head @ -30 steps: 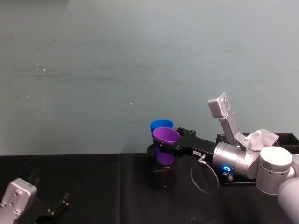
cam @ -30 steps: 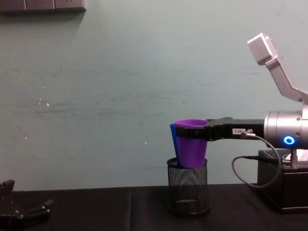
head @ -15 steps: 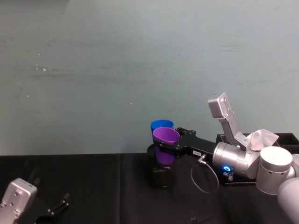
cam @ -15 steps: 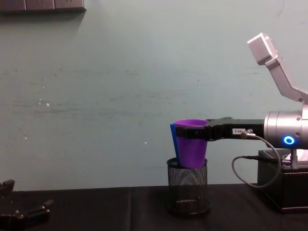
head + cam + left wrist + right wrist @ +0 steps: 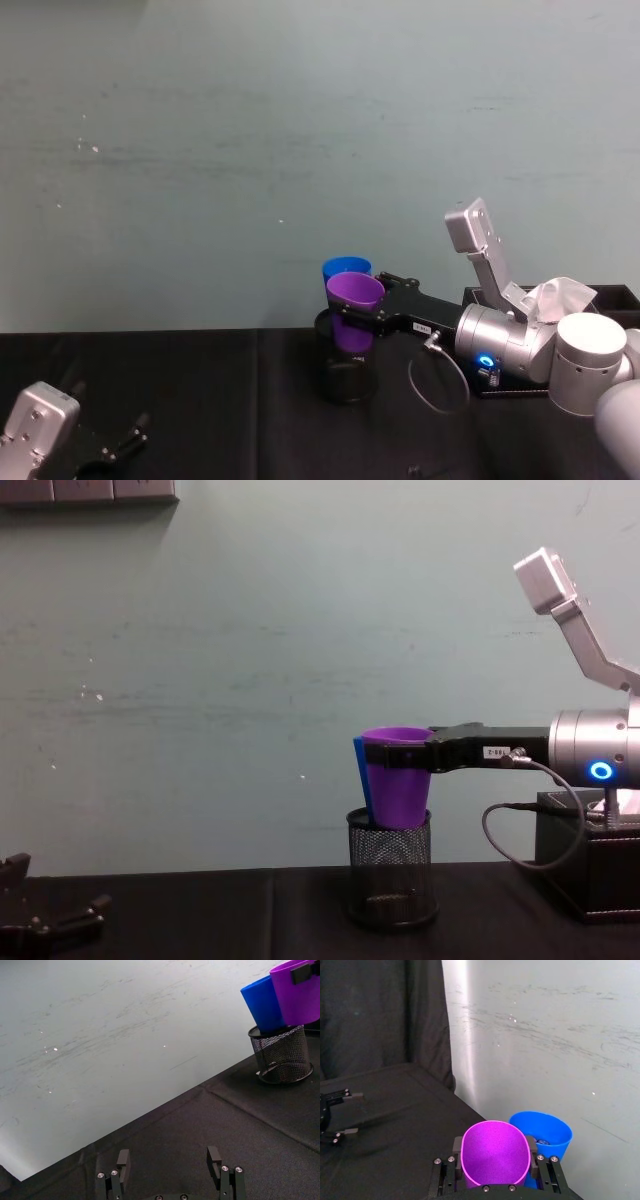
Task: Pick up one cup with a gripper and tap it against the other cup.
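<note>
My right gripper [image 5: 398, 757] is shut on the purple cup [image 5: 398, 792], gripping it near the rim. The cup [image 5: 355, 291] hangs upright with its base at the mouth of a black wire-mesh pen holder [image 5: 392, 882]. The blue cup [image 5: 345, 267] stands in that holder just behind the purple cup, and their sides touch in the left wrist view, blue cup [image 5: 262, 1006] against purple cup [image 5: 298, 996]. In the right wrist view the fingers [image 5: 455, 1146] flank the purple cup [image 5: 494, 1152], with the blue cup [image 5: 546, 1131] beyond. My left gripper [image 5: 168, 1160] rests open, low at the near left [image 5: 112, 452].
A black tissue box [image 5: 598, 882] with a white tissue [image 5: 560, 294] stands at the right, behind my right arm. A cable loop [image 5: 497, 832] hangs under that arm. A pale green wall rises close behind the black-covered table [image 5: 200, 1125].
The left arm's wrist has not moved in the head view. The right gripper and both cups have not moved.
</note>
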{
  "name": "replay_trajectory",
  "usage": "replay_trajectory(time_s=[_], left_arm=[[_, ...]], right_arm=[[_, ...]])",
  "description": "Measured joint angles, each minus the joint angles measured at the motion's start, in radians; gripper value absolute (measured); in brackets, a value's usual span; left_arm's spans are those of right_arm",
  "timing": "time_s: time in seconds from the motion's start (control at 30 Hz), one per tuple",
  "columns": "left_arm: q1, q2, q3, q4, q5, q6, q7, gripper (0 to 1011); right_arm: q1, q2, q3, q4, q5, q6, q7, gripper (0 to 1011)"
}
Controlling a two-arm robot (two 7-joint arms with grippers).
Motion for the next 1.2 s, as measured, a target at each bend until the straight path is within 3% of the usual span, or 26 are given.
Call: replay_trajectory(time_s=[0.37, 0.8, 1.2], left_arm=[[0.0, 0.0, 0.0, 0.0, 0.0, 0.0, 0.0, 1000], [0.0, 0.0, 0.0, 0.0, 0.0, 0.0, 0.0, 1000], [0.0, 0.0, 0.0, 0.0, 0.0, 0.0, 0.0, 1000]], right_arm=[[-0.081, 0.051, 0.002, -0.157, -0.002, 0.057, 0.003, 721], [-0.224, 0.142, 0.001, -0.412, 0.056, 0.127, -0.024, 721], [-0.31, 0.206, -0.013, -0.558, 0.096, 0.139, -0.041, 721]])
